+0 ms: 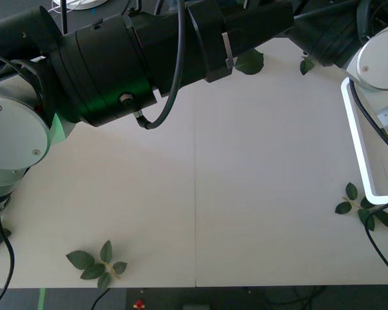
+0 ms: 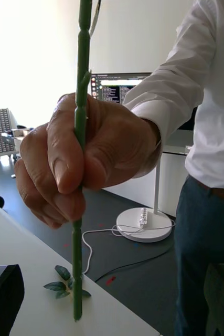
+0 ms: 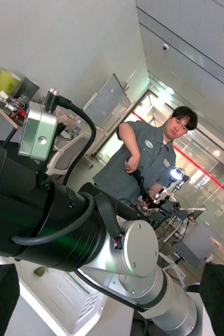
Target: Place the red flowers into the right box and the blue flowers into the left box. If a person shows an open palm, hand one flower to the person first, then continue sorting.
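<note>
1. The person's hand [image 2: 91, 157] is closed in a fist round a flower stem [image 2: 82, 63], which stands upright in front of the right wrist camera, lifted clear of the table [image 1: 246, 161].
2. The bloom is out of frame above, so I cannot tell whether this is a red or a blue flower.
3. The right gripper [image 2: 112, 302] is spread wide, its black fingers apart at either side. The stem's lower end hangs free between them and touches neither.
4. The left gripper [image 3: 109, 302] is likewise spread and holds nothing, raised well above the table.
5. The hand-over looks done on the robot's side, with the person carrying the flower.
6. The stem is thin, ridged plastic. It is probably light and fairly stiff but whippy, and prone to roll between hard fingers. A hold on the bare mid-stem seems best, away from the soft head.
7. The right box [image 1: 353, 139] sits at the table's right edge, and loose leaf sprigs [image 1: 97, 261] lie near the front.
</note>
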Available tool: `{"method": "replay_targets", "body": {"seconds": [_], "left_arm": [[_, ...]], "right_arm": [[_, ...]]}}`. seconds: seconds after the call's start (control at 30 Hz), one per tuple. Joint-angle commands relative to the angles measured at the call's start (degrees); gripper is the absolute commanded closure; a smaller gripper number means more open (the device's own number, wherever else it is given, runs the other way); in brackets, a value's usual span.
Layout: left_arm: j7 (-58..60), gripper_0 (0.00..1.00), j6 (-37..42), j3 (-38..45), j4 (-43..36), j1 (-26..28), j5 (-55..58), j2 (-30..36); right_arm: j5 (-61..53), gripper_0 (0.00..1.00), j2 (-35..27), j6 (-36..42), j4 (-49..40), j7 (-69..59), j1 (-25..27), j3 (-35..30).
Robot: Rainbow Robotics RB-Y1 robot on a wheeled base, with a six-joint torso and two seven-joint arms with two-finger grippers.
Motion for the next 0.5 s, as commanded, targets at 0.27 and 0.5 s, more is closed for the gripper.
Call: {"method": "replay_targets", "body": {"seconds": [0.27,0.5], "left_arm": [[0.1,0.0,-1.9,-1.2,-0.4,-0.6,-0.1,2.4],[-0.1,0.0,-1.6,0.4,-1.1,-0.5,-0.4,4.4]], "right_arm": [[-9.0,0.0,-2.9,7.9,-1.7,0.8,0.2,-3.4],[-13.4,0.0,-6.1,22.7,-5.4,-0.1,6.0,-13.3]]}}
